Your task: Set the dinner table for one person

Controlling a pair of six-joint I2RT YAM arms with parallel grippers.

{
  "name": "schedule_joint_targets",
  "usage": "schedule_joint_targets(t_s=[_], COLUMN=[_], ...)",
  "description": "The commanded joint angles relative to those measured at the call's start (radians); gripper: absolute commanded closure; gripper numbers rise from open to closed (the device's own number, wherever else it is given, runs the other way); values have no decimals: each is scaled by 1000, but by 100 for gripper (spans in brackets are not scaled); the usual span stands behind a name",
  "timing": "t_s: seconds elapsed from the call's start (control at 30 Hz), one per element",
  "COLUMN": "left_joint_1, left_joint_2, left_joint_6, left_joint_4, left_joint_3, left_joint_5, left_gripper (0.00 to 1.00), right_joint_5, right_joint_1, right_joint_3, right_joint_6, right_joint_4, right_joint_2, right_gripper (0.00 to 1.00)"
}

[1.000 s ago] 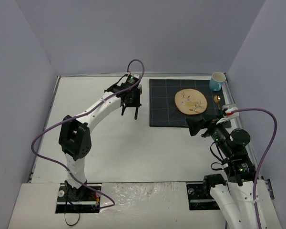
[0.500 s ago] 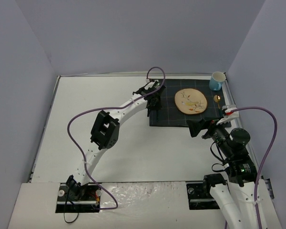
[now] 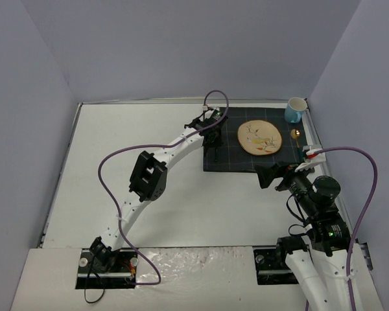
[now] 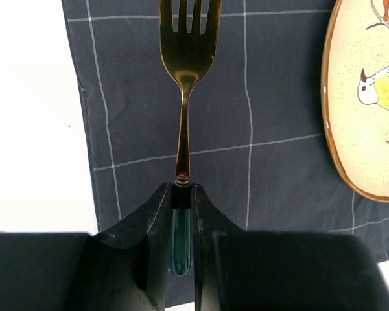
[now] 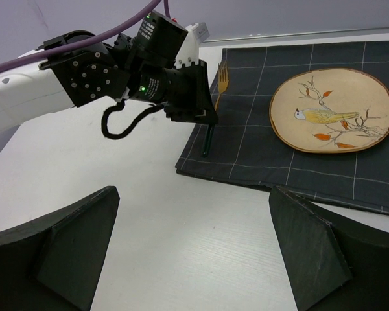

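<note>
Clamping the fork by its handle, left gripper aims tines away over the mat; right gripper gapes wide.

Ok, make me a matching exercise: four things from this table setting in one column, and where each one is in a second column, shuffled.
Things
1. round beige ceramic plate with a painted bird
2. blue ceramic mug
3. gold metal fork with a green handle
4. small gold metal spoon

Places
A. held in the left gripper, over the left strip of the dark grey checked cloth mat
B. just right of the plate
C. middle of the mat
D. farthest back, on the right

Pairs: 1-C, 2-D, 3-A, 4-B
</note>
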Motion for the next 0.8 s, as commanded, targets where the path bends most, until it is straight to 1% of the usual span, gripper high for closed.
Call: schedule_joint_targets(t_s=[0.0,0.47,0.53,0.6,0.77], left_joint_1=[2,12,12,12,12], left_joint_2=[-19,41,35,24,2], left_joint_6=[-20,-44,-47,-68,-107], left_joint_4=[19,16,15,20,40], left_joint_3=[50,47,37,4,-40], left_joint_5=[-19,8,4,2,-1], left_gripper=[100,100,98,94,93], right_joint_5=[18,25,25,25,28], right_joint_1=[10,9,9,9,9], right_joint_3=[18,-5,-7,-7,-7], right_joint_6=[4,4,4,2,2], right_joint_4=[53,47,46,46,46], right_joint_2=[17,27,28,29,22], right_gripper=[2,2,2,2,2])
